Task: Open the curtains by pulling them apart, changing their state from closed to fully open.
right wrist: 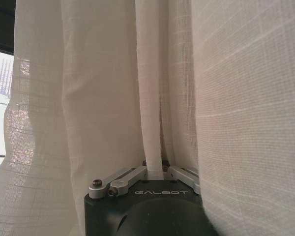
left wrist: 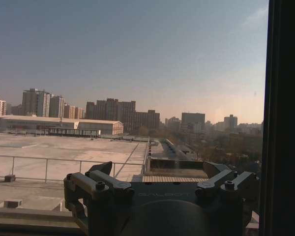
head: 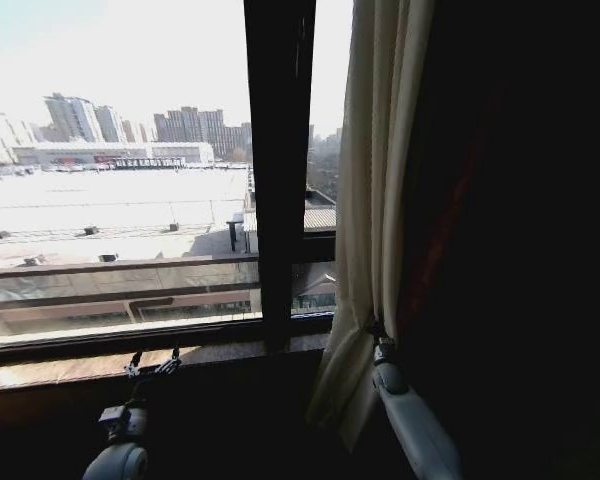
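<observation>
From the head camera, the curtain (head: 375, 200) hangs bunched to the right of the window post (head: 278, 170), and the right gripper (head: 379, 338) is pressed into its lower folds. The left gripper (head: 152, 366) waits at the sill (head: 60, 368), left of that post.

The left wrist camera shows the left gripper (left wrist: 162, 184) spread wide, holding nothing, facing the glass beside the post (left wrist: 285, 118).

The right wrist camera shows the right gripper (right wrist: 154, 173) closed narrow, pinching one pleat of the curtain (right wrist: 103, 98).

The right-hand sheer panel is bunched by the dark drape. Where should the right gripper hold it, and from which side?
Best on a single vertical pleat at sill height, approached from the room side. The curtain panel hangs in long upright folds, so one ridge fits between the fingers. The right gripper is already shut on such a fold. The left gripper hangs open by the windowsill.
</observation>
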### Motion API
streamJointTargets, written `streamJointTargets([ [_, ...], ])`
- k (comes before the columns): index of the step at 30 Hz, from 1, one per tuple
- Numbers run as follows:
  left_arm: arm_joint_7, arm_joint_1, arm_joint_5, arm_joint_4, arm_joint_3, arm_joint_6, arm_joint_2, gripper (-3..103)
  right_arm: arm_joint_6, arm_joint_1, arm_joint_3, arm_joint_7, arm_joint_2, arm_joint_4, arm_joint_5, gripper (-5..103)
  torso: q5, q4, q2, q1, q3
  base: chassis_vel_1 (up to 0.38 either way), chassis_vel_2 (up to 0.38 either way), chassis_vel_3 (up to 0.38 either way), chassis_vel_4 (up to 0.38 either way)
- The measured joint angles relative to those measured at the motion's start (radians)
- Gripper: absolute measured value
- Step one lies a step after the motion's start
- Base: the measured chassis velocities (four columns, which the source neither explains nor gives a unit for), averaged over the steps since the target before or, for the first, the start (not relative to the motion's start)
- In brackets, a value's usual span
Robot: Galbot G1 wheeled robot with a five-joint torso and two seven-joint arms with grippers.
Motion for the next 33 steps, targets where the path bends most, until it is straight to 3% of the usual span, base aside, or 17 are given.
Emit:
streamJointTargets([
  [6, 0.0, 0.0, 0.0, 0.0, 0.0, 0.0, 0.0, 100, -0.023, -0.03, -0.002, 0.029, -0.007, 0.042, -0.01, 0, -0.0003, 0.0001, 0.0, 0.0, 0.0, 0.0, 0.0, 0.0, 0.0],
  [10, 0.0, 0.0, 0.0, 0.0, 0.0, 0.0, 0.0, 100, -0.023, -0.083, -0.045, -0.018, -0.019, 0.113, 0.022, -1, -0.0002, 0.0, 0.0, 0.0, 0.0, 0.0, 0.0, 0.0, 0.0],
  [14, 0.0, 0.0, 0.0, 0.0, 0.0, 0.0, 0.0, 100, 0.011, -0.154, -0.074, -0.143, -0.035, 0.2, 0.068, 20, -0.0004, 0.0002, 0.0, 0.0, 0.0, 0.0, 0.0, 0.0, 0.0],
  [16, 0.0, 0.0, 0.0, 0.0, 0.0, 0.0, 0.0, 100, 0.016, -0.164, -0.074, -0.157, -0.038, 0.209, 0.072, 20, -0.0002, 0.0002, 0.0, 0.0, 0.0, 0.0, 0.0, 0.0, 0.0],
  [19, 0.0, 0.0, 0.0, 0.0, 0.0, 0.0, 0.0, 100, 0.042, -0.219, -0.072, -0.247, -0.07, 0.269, 0.137, 37, -0.0003, -0.0001, 0.0, 0.0, 0.0, 0.0, 0.0, 0.0, 0.0],
  [24, 0.0, 0.0, 0.0, 0.0, 0.0, 0.0, 0.0, 100, 0.052, -0.257, -0.071, -0.294, -0.094, 0.331, 0.194, 47, -0.0002, 0.0, 0.0, 0.0, 0.0, 0.0, 0.0, 0.0, 0.0],
  [27, 0.0, 0.0, 0.0, 0.0, 0.0, 0.0, 0.0, 100, 0.054, -0.294, -0.065, -0.312, -0.106, 0.385, 0.198, 63, -0.0003, 0.0, 0.0, 0.0, 0.0, 0.0, 0.0, 0.0, 0.0],
  [30, 0.0, 0.0, 0.0, 0.0, 0.0, 0.0, 0.0, 100, 0.054, -0.312, -0.063, -0.311, -0.106, 0.406, 0.196, 69, -0.0002, 0.0001, 0.0, 0.0, 0.0, 0.0, 0.0, 0.0, 0.0],
  [32, 0.0, 0.0, 0.0, 0.0, 0.0, 0.0, 0.0, 100, 0.048, -0.341, -0.054, -0.301, -0.103, 0.438, 0.189, 85, -0.0003, 0.0, 0.0, 0.0, 0.0, 0.0, 0.0, 0.0, 0.0],
  [33, 0.0, 0.0, 0.0, 0.0, 0.0, 0.0, 0.0, 100, 0.048, -0.351, -0.05, -0.299, -0.101, 0.447, 0.187, 85, -0.0002, 0.0, 0.0, 0.0, 0.0, 0.0, 0.0, 0.0, 0.0],
])
